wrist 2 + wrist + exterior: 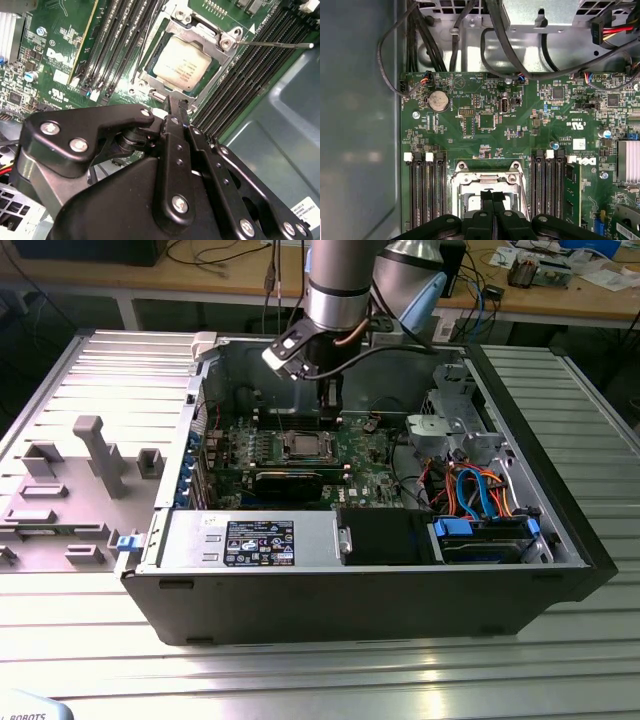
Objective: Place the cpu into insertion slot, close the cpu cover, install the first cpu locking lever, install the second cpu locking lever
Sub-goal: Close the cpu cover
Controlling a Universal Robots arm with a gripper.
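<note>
The cpu (pixel 181 64) has a dull silver-grey metal top, the cover (pixel 200 31) is brighter bare metal, the board (pixel 520 100) glossy green, the gripper (pixel 177 103) matt black.

Open computer case (pixel 360 590) lies on its side on the slatted table (pixel 320 680), with the circuit board (pixel 375 455) flat on its floor. The cpu (pixel 181 64) sits in the insertion slot (pixel 141 76), and the cpu cover (pixel 200 30) lies down around it. Memory slots (pixel 117 50) flank the slot on both sides. A locking lever (pixel 272 44) sticks out across one bank. The gripper (pixel 176 104) hangs over the slot's edge. The drive cage (pixel 480 535) is at the exterior view's right. A fixture tray (pixel 80 480) lies outside the case, at the exterior view's left.
</note>
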